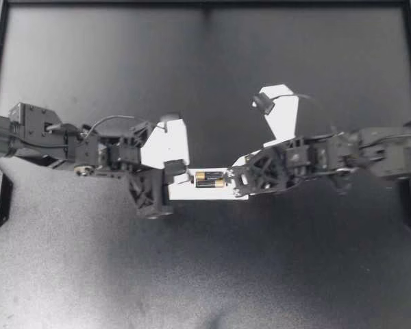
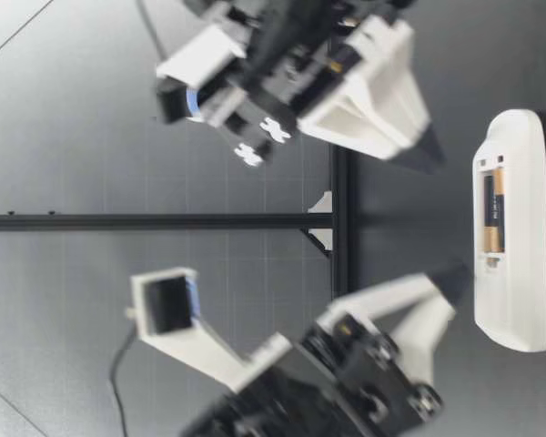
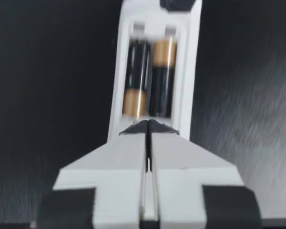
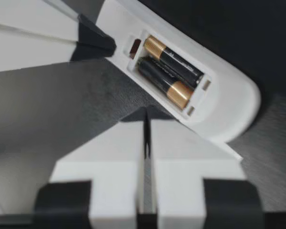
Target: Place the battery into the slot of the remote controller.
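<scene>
Batteries (image 1: pixel 209 179) seated in the remote controller (image 1: pixel 198 192)

Two batteries lie side by side in the open slot of the white remote controller, which rests flat on the dark table (image 1: pixel 205 274). My left gripper (image 1: pixel 179 175) hangs just above one end of the remote controller, its fingers pressed together with nothing between them. My right gripper (image 1: pixel 235 182) hangs over the other end, likewise closed and empty. The low view shows both sets of tips clear of the remote controller.

Two batteries (image 1: pixel 209 179) in remote's slot (image 1: pixel 205 186)
</scene>
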`<move>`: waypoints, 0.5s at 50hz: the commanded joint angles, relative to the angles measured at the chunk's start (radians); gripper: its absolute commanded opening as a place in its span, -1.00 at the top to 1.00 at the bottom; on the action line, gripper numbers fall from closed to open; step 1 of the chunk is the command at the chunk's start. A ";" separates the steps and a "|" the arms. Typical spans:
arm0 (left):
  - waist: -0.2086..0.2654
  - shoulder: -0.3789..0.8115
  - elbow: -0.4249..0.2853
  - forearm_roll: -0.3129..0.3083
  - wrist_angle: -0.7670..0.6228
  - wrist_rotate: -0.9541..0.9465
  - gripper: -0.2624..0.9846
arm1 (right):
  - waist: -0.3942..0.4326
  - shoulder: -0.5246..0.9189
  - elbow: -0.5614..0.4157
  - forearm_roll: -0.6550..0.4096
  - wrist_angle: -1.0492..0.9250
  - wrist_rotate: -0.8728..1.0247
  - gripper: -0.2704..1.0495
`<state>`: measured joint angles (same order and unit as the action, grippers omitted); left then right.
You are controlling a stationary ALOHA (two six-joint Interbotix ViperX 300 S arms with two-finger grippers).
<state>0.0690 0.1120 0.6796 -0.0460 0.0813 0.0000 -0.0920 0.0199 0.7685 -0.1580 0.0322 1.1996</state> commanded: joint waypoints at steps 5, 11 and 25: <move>-0.017 0.014 -0.072 0.002 -0.029 0.002 0.88 | -0.031 -0.101 0.028 -0.123 0.075 -0.003 0.80; -0.020 0.055 -0.104 0.002 -0.028 0.000 0.88 | -0.035 -0.132 0.046 -0.183 0.101 0.000 0.80; -0.021 0.133 -0.147 0.002 -0.021 0.000 0.88 | -0.035 -0.137 0.060 -0.192 0.104 -0.002 0.80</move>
<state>0.0476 0.2470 0.5553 -0.0460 0.0629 -0.0015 -0.1197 -0.0920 0.8360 -0.3482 0.1427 1.1996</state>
